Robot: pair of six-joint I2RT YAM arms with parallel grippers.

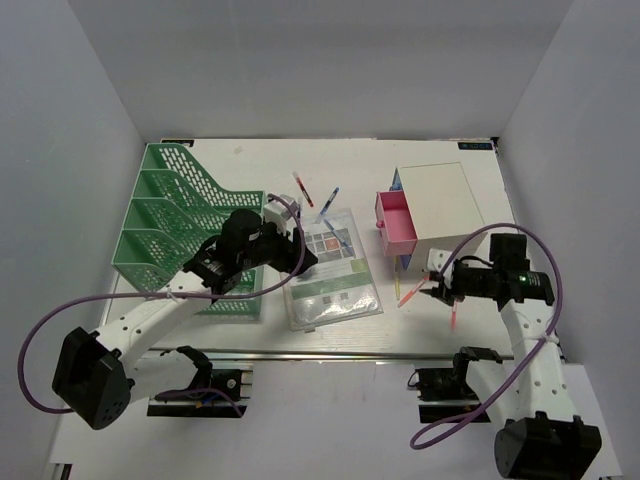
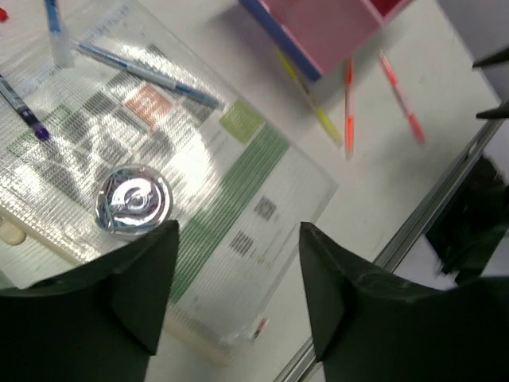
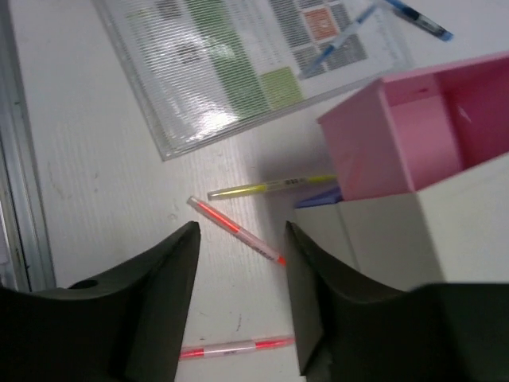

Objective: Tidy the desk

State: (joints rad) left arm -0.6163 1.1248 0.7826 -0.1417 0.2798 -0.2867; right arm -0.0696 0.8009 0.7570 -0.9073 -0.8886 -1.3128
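The white desk (image 1: 430, 160) carries a clear document sleeve (image 1: 330, 270) in the middle, with blue pens (image 1: 341, 236) lying on it. My left gripper (image 1: 301, 261) is open and empty above the sleeve's left side; in the left wrist view (image 2: 238, 235) it hangs over the sleeve (image 2: 231, 183) beside a round clear case with a silvery inside. My right gripper (image 1: 429, 293) is open and empty; in the right wrist view (image 3: 241, 231) it is over a red pen (image 3: 235, 229). A second red pen (image 3: 231, 348) and a yellow pen (image 3: 270, 187) lie close by.
A green mesh file rack (image 1: 165, 215) stands at the left. A white drawer box (image 1: 445, 200) with its pink drawer (image 1: 395, 222) pulled open stands at the right. A red pen (image 1: 303, 188) and a blue pen (image 1: 328, 200) lie behind the sleeve. The aluminium rail (image 1: 330, 353) runs along the near edge.
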